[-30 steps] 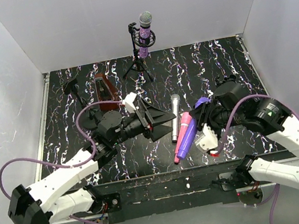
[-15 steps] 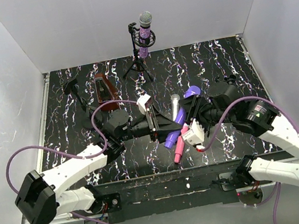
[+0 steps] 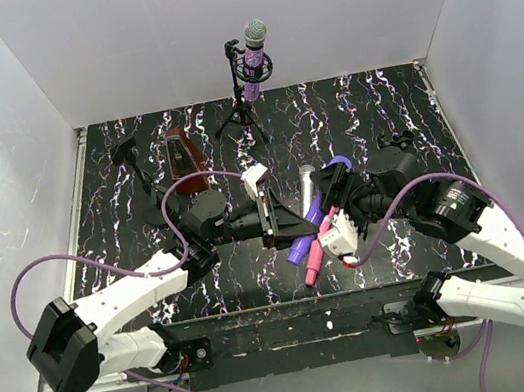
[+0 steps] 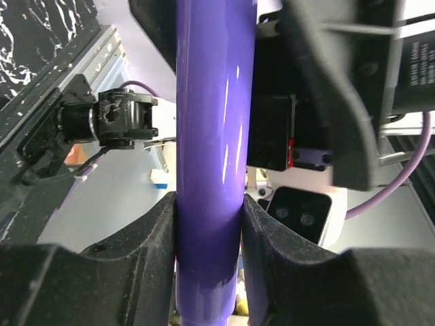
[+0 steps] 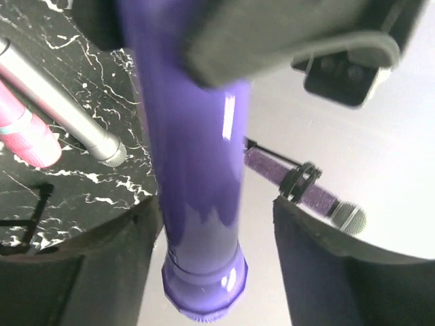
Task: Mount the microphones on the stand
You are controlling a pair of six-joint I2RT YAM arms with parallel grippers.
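Left pincer (image 4: 209, 224) clamped on violet microphone (image 4: 212, 136), both fingers pressing barrel. Right pincer (image 5: 217, 238) part open around same microphone: one finger against it, other apart. Violet microphone held mid-frame in top view, over pink microphone (image 3: 316, 260) and silver microphone (image 3: 306, 180) lying on desk (image 3: 398, 101). Glittery purple microphone (image 3: 255, 50) in stand (image 3: 244, 108), upper centre. Desk black, white-veined; white walls (image 3: 162, 31) around.

left wrist view: violet microphone (image 4: 212, 136) cut off by top and bottom edges; neither end visible. right wrist view: its upper length blurred and cut off at the top; pink microphone (image 5: 20, 132) and silver-grey microphone (image 5: 61, 100) cut off at the left edge
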